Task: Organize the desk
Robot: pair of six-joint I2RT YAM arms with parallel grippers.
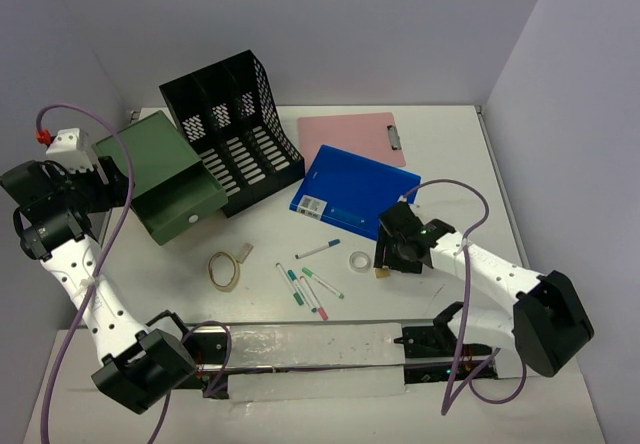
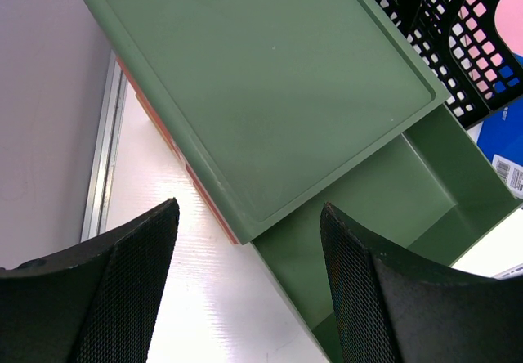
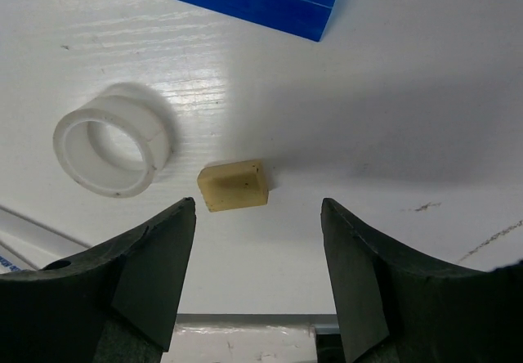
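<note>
The surface (image 1: 270, 239), a broad white top walled in pale lilac-grey, fills the scene and carries everything loose. Our right tool (image 3: 256, 222) hangs low over it with its fingers spread. A small tan eraser (image 3: 234, 185) lies in line with the gap, and neither finger touches it. We judge this to be the set-up for a pinch, with the jaws held wide enough to straddle the block before closing. A white tape roll (image 3: 110, 150) sits just beside the eraser on its left. That is probably why the tool comes in straight over the block, so a finger does not nudge the roll. The blue folder (image 1: 355, 189) lies near, beyond both.

Our left tool (image 2: 249, 220) is released too and grasps nothing. It is poised above the green drawer box (image 2: 270, 93), whose drawer (image 2: 409, 191) stands pulled out, and no contents show in the part we see. We read the open drawer as the place meant for small items, with the left arm waiting beside it.

The pens (image 1: 305, 284) and a tan ring (image 1: 224, 270) lie scattered on the surface between the arms. The black file rack (image 1: 235, 129) and pink clipboard (image 1: 350, 132) sit towards the far wall. Most of the sorting looks undone.
</note>
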